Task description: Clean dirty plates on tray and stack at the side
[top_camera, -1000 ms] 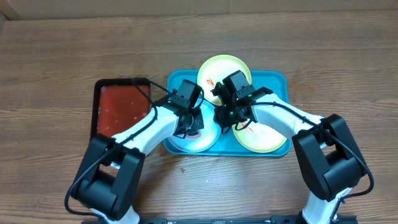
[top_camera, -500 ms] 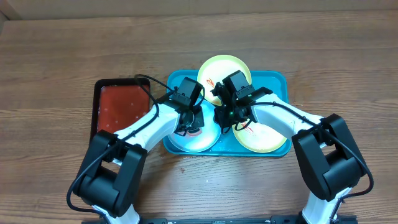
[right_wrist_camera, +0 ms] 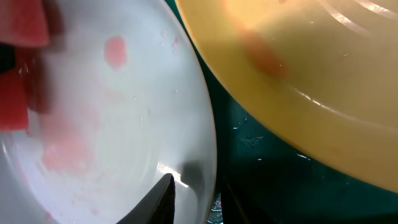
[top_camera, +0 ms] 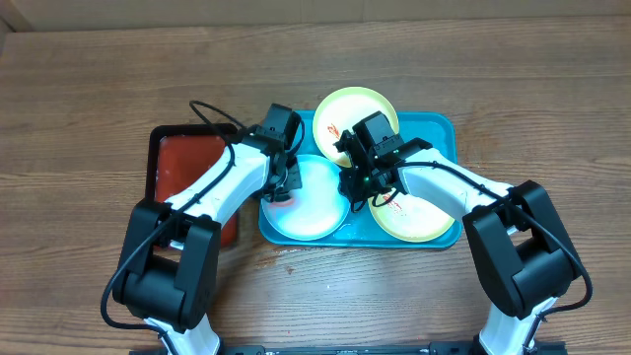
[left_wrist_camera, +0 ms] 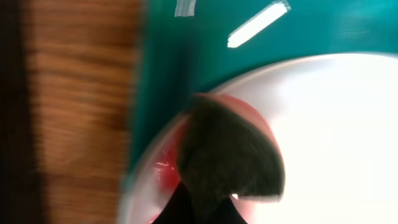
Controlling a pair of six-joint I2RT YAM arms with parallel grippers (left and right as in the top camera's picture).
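Observation:
The blue tray point(top_camera: 439, 128) holds three plates. A pale yellow-green plate point(top_camera: 350, 106) with red smears leans at the back, and another point(top_camera: 419, 219) lies at the front right. The light blue plate point(top_camera: 317, 205) lies at the front left. My left gripper point(top_camera: 281, 185) is shut on a red sponge with a dark pad point(left_wrist_camera: 230, 149) and presses it on this plate's left edge point(left_wrist_camera: 336, 124). My right gripper point(top_camera: 353, 189) is part open at the same plate's right rim point(right_wrist_camera: 193, 186). Faint pink smears remain on the plate point(right_wrist_camera: 93, 137).
A smaller black-rimmed dark red tray point(top_camera: 182, 163) stands left of the blue tray, partly under my left arm. Bare wooden table point(top_camera: 493, 59) surrounds both trays. The back yellow-green plate point(right_wrist_camera: 311, 74) overhangs close above my right gripper.
My left gripper has slid the sponge from the middle of the light blue plate to its far left edge. The right gripper has held still on the rim.

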